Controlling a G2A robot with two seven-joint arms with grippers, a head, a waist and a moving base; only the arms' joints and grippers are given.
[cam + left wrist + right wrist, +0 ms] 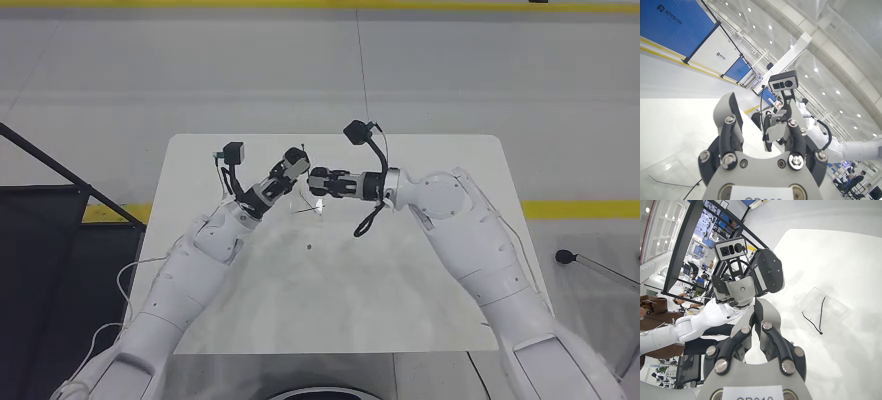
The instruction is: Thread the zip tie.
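Now: zip tie lies on clear tray; left fingers spread.

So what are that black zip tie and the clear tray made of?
Zip tie: looks like thin black plastic, probably nylon, with a matte finish; it bends into a V without snapping. Tray: clear, glossy plastic, maybe acrylic; the white table shows through it and its edges catch the light.
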